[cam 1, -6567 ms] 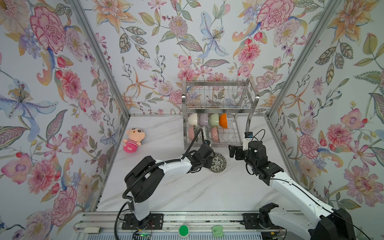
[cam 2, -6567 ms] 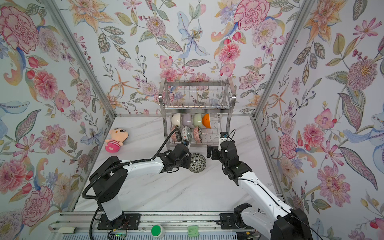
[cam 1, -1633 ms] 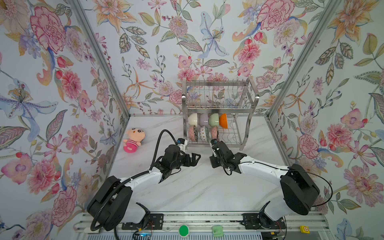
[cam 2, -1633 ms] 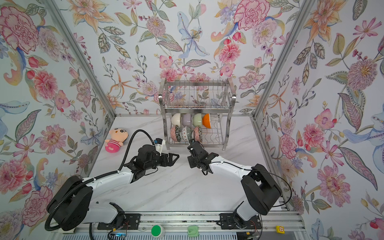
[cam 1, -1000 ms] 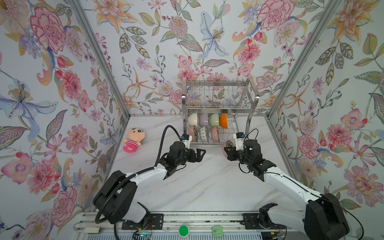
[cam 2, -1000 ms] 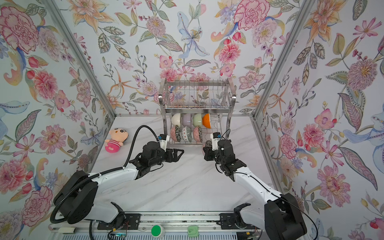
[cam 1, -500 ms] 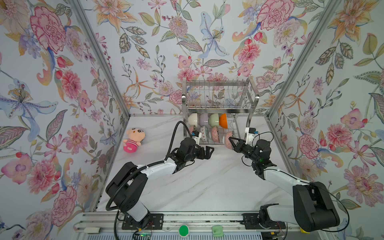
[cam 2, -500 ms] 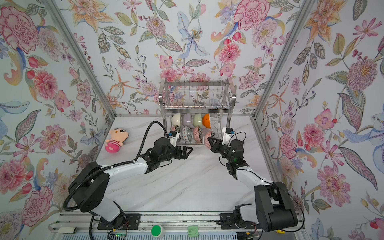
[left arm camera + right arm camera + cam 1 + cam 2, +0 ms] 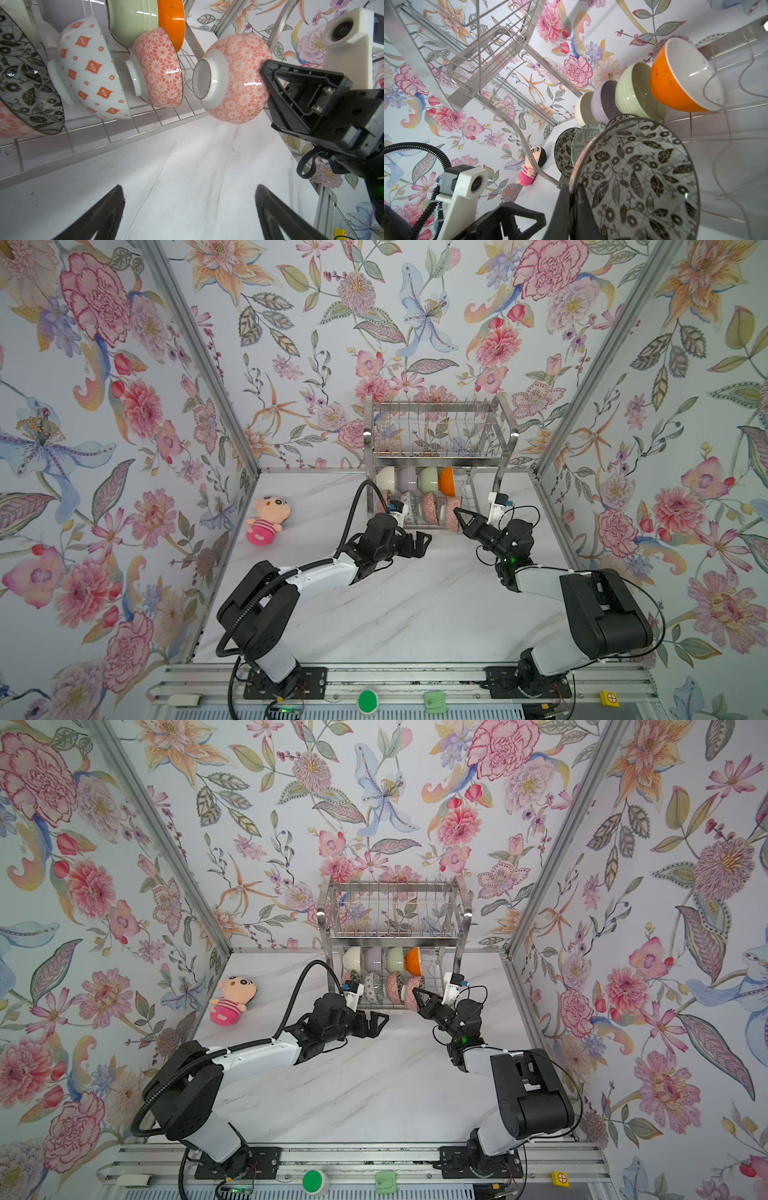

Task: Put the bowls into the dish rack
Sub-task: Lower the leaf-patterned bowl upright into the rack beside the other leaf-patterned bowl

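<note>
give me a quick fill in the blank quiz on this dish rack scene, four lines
1. The right hand grips the pink patterned bowl by its ____.
2. The left hand is ____ and holds nothing.
3. In the dish rack, the end bowl beside the green bowl is ____ outside.
4. The pink doll lies on the ____ arm's side.

Missing words: rim; open; orange; left

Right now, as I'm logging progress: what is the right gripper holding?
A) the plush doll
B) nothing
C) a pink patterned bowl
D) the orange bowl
C: the right gripper is shut on the rim of the pink patterned bowl, holding it on edge next to the racked bowls on the lower shelf of the dish rack.
</note>
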